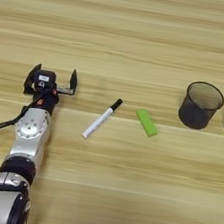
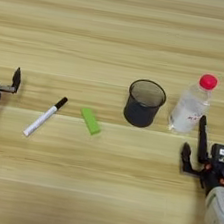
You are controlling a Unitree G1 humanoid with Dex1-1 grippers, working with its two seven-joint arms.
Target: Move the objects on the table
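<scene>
Left eye view: left claw (image 1: pixel 51 82) spread, empty, left of white marker (image 1: pixel 101 118) and green block (image 1: pixel 147 122) on worktop (image 1: pixel 122 196) | right eye view: right claw (image 2: pixel 194 144) spread, just below bottle (image 2: pixel 191 106); mesh cup (image 2: pixel 144 103) upright | nothing gripped, right claw already moving.

text: none I can read | bottle (image 2: pixel 189 107) label: blurred | my wrist tags: too small
</scene>
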